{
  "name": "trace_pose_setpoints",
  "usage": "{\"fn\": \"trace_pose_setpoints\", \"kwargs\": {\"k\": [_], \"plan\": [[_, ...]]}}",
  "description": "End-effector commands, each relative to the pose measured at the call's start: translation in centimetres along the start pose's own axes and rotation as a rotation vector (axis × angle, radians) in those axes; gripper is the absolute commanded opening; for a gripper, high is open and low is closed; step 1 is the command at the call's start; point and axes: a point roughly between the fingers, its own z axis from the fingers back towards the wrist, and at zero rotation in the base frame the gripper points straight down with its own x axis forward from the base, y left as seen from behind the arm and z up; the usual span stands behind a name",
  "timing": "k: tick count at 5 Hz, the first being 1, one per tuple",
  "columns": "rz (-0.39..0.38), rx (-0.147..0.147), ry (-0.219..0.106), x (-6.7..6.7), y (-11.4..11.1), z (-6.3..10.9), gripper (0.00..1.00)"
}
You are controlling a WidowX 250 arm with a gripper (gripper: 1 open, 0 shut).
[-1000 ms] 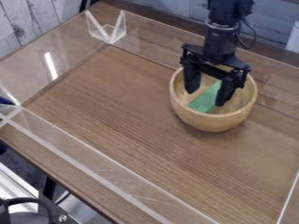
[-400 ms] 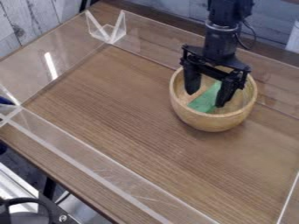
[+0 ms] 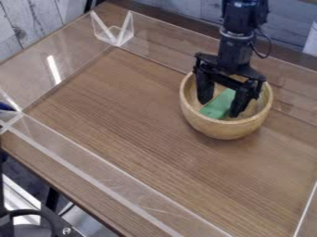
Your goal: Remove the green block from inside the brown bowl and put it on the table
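Your claw is spread wide over the bowl, its dark fingers reaching down past the rim, one on either side of the block. You have the block inside the bowl, a green bar lying aslant, with part of it hidden behind the claw (from this angle you cannot tell whether either finger touches it). The arm comes down to you from the top of the view, dark and upright, with a thin cable curving beside it.

The bowl is round, tan and thick-walled, and it sits on the brown wood-grain table, toward the far right. Well apart from it, at the far left, you have a clear frame standing by the table's edge. A clear wall runs along the near left side, and beyond it, in the bottom left corner, there is a dark round device.
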Motion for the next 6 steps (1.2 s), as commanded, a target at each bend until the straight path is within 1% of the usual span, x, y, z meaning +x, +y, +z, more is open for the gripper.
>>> {"fn": "trace_pose_setpoints", "kwargs": {"k": [1,2,3,4,6], "plan": [[0.004,-0.003,-0.06,1.1,0.14,1.46,1.0],[0.006,-0.004,-0.052,1.3,0.2,1.02,1.0],[0.008,-0.005,-0.05,1.4,0.23,0.72,0.0],[0.009,-0.007,-0.055,1.35,0.23,0.78,0.0],[0.008,-0.011,-0.075,0.99,0.18,1.7,0.0]]}}
